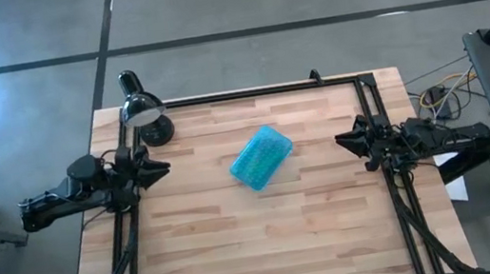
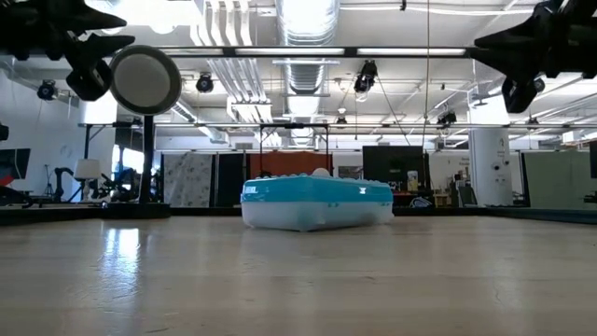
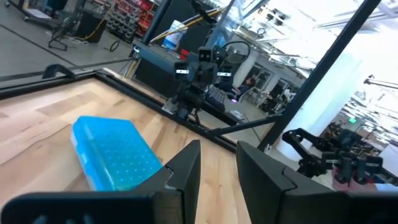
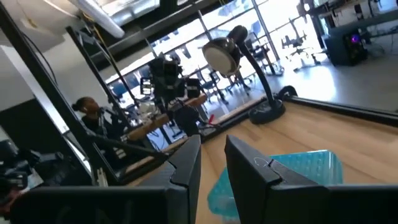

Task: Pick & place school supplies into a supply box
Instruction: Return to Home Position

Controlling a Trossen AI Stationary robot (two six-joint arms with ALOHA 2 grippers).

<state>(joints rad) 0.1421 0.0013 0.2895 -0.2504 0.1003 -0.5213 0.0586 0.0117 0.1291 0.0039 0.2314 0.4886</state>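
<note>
Facing each other across the wooden table (image 1: 269, 239), the robot's two arms hang at opposite edges with the supply box (image 1: 261, 157) lying between them, well apart from both. The left hand (image 1: 161, 167) points straight at the box from its own side, its two dark fingers (image 3: 186, 171) parted by a narrow gap and gripping nothing. The right hand (image 1: 342, 140) mirrors it from the other edge; its fingers (image 4: 245, 165) also stand a little apart and empty. Both hands are held above the table rather than down at the wood, as the low view shows them near the top of the frame.

The box sits flat on the table, turned at an angle to the line between the hands. Its ribbed turquoise lid is down over the whitish tray (image 2: 317, 219), and what lies inside cannot be made out through the plastic. No loose school supplies can be seen on the boards around either hand.

A black desk lamp (image 1: 144, 113) stands just beside the left hand, at the table's far corner, its round head (image 2: 145, 81) tipped over the boards. From the right wrist view the lamp (image 4: 224, 56) rises beyond the box (image 4: 298, 168), and a person (image 4: 84, 109) sits in the room behind the table.
</note>
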